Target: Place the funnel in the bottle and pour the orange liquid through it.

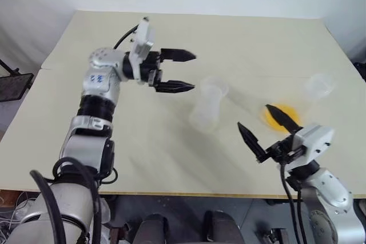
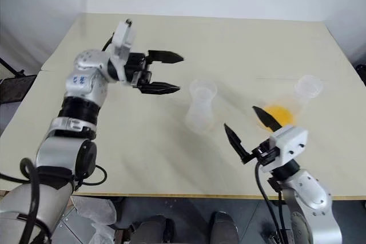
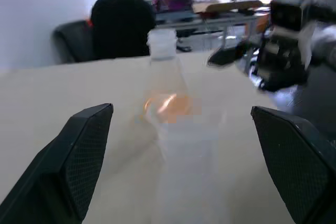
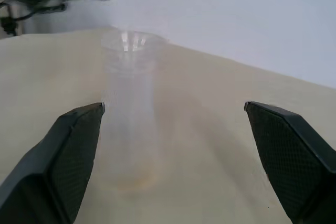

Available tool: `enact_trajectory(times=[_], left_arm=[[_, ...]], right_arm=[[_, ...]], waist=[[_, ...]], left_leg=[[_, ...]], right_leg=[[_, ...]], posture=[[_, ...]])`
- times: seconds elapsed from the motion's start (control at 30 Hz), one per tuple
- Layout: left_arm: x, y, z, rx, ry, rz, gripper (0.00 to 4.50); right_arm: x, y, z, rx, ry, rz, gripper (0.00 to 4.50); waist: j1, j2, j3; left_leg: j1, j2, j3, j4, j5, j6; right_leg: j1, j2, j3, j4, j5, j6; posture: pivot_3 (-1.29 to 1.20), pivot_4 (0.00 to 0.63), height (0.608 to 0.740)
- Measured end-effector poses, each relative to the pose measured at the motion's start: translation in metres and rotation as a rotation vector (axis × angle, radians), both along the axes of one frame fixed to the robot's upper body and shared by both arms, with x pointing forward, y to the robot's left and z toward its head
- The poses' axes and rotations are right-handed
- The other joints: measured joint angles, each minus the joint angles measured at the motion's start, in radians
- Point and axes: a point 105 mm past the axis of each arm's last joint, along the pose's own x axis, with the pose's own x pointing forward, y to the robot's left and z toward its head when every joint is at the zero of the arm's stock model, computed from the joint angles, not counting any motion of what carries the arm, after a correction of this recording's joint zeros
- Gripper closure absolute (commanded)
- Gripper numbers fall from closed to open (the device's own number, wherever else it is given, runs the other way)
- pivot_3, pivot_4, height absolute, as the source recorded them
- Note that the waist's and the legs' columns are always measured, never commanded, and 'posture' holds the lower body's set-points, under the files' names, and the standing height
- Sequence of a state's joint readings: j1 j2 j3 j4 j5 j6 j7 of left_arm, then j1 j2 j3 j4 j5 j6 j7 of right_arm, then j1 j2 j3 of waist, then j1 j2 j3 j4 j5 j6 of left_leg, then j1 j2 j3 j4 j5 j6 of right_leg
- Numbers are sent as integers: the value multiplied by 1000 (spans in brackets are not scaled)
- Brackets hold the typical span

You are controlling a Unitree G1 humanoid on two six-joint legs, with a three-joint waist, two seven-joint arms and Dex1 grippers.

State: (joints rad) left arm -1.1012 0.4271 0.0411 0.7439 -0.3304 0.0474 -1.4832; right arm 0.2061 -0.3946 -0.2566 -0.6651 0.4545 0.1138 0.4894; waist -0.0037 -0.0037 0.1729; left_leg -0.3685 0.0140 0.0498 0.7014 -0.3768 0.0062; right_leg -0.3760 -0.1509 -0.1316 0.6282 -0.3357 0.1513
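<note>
Left eye view: both grippers, left [image 1: 186, 71] and right [image 1: 266, 125], spread wide; bottle [image 1: 207, 107] seemingly unlabelled.

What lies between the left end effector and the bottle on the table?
Nothing: in the left eye view, only bare table separates the open left end effector from the bottle, whose mouth holds the funnel.

The funnel [image 1: 214, 87] sits in the bottle [image 1: 205, 114], left of the flask [image 1: 280, 115].

A seated person [image 3: 122, 22] beyond the table [image 1: 171, 32].
</note>
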Motion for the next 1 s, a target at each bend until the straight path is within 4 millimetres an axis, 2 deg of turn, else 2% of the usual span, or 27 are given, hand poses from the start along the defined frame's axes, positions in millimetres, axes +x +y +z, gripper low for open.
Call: enact_trajectory(times=[0.1, 0.2, 0.3, 0.4, 0.47, 0.6, 0.7, 0.83, 1.0], left_arm=[[-1, 25, -27, 4, 54, 86, 25], [-10, 34, -35, 12, 31, 104, 25], [-26, 41, -51, -8, 48, 127, 25], [-34, 39, -66, -43, 114, 152, 25], [-36, 34, -63, -66, 118, 156, 25], [-37, 29, -53, -88, 95, 161, 25], [-39, 29, -54, -91, 102, 179, 25], [-41, 28, -56, -105, 134, 187, 25], [-45, 26, -54, -114, 123, 190, 25]], right_arm=[[-10, -19, -1, -14, 25, -64, 0], [-18, -30, -5, -22, 47, -106, 0], [-30, -57, -6, -31, 70, -208, 0], [-36, -79, -12, 21, 111, -279, 0], [-34, -89, -15, 51, 131, -306, 0], [-21, -95, -10, 48, 145, -310, 0], [-7, -99, -5, 51, 160, -312, 0], [16, -114, 2, 107, 176, -374, 0], [34, -123, 4, 121, 236, -392, 0]], waist=[[4, 0, 0], [6, 0, 0], [3, 1, 0], [4, 0, 0], [4, 0, 0], [-1, 2, -1], [0, 2, -1], [2, 2, -1], [5, 3, -2]], left_leg=[[-1, -1, -2, 1, 0, 0], [-1, -1, -2, 1, 0, 0], [1, 0, -4, 0, 0, 0], [1, 0, -4, 2, 0, 0], [1, 0, -5, 3, 0, 0], [4, 0, -4, 2, 0, 0], [5, 0, -3, 1, 0, 0], [4, 0, -3, 1, 0, 0], [3, 0, -3, 1, 0, 0]], right_leg=[[0, 0, 0, 1, 0, 0], [1, 0, 1, 0, 0, 0], [2, 0, 2, 0, 0, 0], [3, 0, 2, 0, 0, 0], [3, 0, 4, 0, 0, 0], [3, 1, 7, 0, 0, 0], [3, 1, 8, 0, 0, 0], [2, 1, 9, 0, 0, 0], [2, 1, 8, 0, 0, 0]], posture=[[0, 150, 740], [0, 150, 740], [0, 150, 740], [0, 150, 740], [0, 150, 740], [0, 150, 740], [0, 150, 740], [0, 150, 740], [0, 150, 740]])
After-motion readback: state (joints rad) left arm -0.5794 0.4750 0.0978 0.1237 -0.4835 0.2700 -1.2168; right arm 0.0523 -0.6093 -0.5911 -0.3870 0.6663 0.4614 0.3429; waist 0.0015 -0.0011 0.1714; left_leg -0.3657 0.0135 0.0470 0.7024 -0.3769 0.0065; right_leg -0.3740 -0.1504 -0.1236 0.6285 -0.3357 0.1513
